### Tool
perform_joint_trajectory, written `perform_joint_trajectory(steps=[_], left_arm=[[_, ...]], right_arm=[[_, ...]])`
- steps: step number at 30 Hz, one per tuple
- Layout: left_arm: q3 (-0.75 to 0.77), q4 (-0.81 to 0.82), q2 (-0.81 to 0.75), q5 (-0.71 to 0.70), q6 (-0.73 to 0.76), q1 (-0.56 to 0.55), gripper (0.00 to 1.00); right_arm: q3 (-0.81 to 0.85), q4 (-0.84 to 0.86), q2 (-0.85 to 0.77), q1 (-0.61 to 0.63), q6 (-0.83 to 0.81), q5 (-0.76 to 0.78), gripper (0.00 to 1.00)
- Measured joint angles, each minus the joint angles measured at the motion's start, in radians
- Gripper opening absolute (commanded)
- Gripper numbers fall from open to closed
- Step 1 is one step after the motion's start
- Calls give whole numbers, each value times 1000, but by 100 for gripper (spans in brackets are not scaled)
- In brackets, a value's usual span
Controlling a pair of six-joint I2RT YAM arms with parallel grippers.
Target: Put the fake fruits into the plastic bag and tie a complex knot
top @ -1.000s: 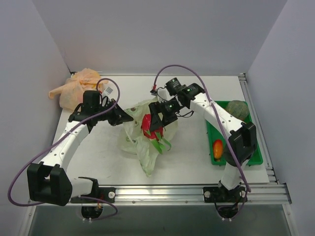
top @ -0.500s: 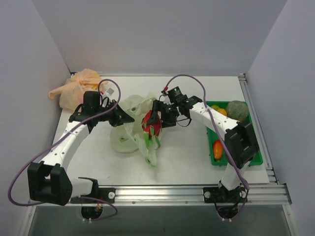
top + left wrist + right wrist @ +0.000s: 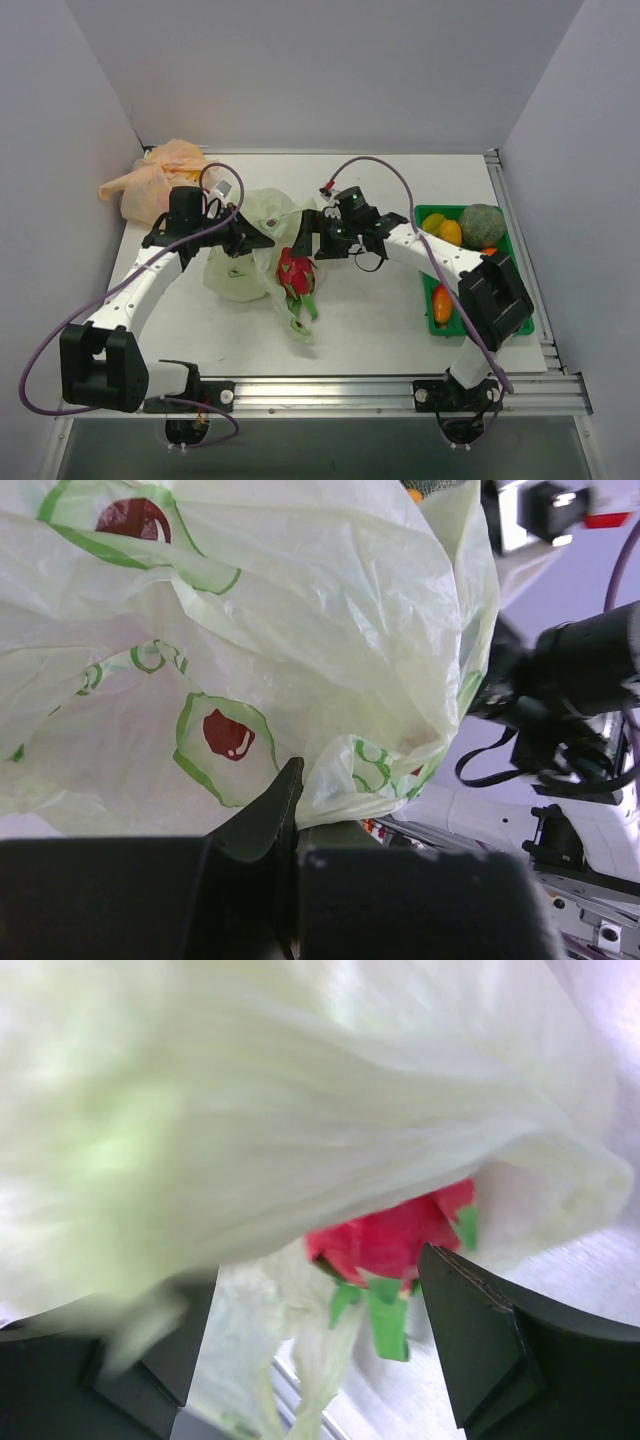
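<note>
1. Thin, crinkly, translucent pale green plastic bag (image 3: 238, 272) with red-and-green printed motifs: crumpled on the white table (image 3: 380, 320), left of centre, with its upper edge lifted.
2. Left jaws: closed, pinching a fold of the plastic bag. In the left wrist view the film runs down into the meeting fingers (image 3: 262, 815).
3. Pink plastic dragon fruit with green tips (image 3: 295, 272): at the bag's right edge. Film covers its upper part in the right wrist view; whether it is fully enclosed cannot be told.
4. Right jaws: spread wide, holding nothing. The dragon fruit shows in the gap between the black fingers (image 3: 480, 1350), and film drapes over the other finger.
5. Green plastic tray (image 3: 426, 318), at the table's right: holds a yellow fruit (image 3: 432, 222), an orange fruit (image 3: 451, 232), a dark green round fruit (image 3: 483, 222) and an orange-red fruit (image 3: 441, 302).
6. Peach-orange plastic bag (image 3: 155, 175): far left corner.
</note>
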Motion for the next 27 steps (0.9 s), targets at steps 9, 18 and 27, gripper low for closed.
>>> perform_joint_trajectory(steps=[9, 18, 27], left_arm=[[-28, 29, 0, 26, -22, 25, 0], [-28, 37, 0, 33, -23, 27, 0], [-28, 38, 0, 37, -21, 27, 0]], right_arm=[[-59, 145, -134, -179, 102, -236, 67], [-261, 98, -152, -208, 71, -185, 54], [-329, 219, 20, -114, 80, -172, 49]])
